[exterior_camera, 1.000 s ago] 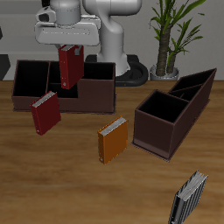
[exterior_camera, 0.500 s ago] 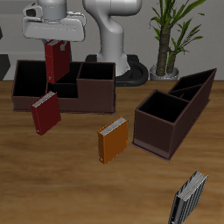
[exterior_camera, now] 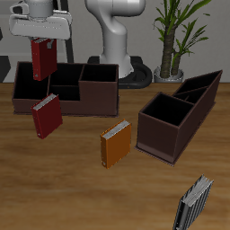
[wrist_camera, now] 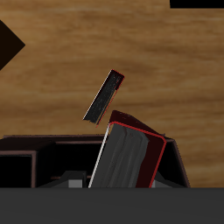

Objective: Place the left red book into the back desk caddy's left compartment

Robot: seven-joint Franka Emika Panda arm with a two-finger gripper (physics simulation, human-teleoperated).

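Gripper [exterior_camera: 41, 38] is clamped on the left red book [exterior_camera: 41, 58], holding it by its top edge so it hangs upright, spine vertical, clear of the caddy walls. Landmark: the back desk caddy [exterior_camera: 99, 92]. The book hangs above the caddy's end section, over or just beside the left compartment [exterior_camera: 30, 79], not touching the rim as far as I can tell. Exact alignment over the opening can't be confirmed from the exterior view.

Wrist view: the held book [wrist_camera: 131, 157] fills the near field, white page edges facing the camera, with the caddy's dark interior beneath it.

The other red book [exterior_camera: 47, 115] stands tilted on the table just in front of the caddy. The orange book [exterior_camera: 116, 145] is farther from the caddy, towards the table's front edge. The wedge-ended caddy [exterior_camera: 180, 112] and grey striped book [exterior_camera: 194, 204] are well apart from it, out of the way.

Judgement: the upright hold suits a straight vertical drop into the bay. What's left is to centre over the opening, lower and let go. Main risk is the bottom edge catching the rim or divider.
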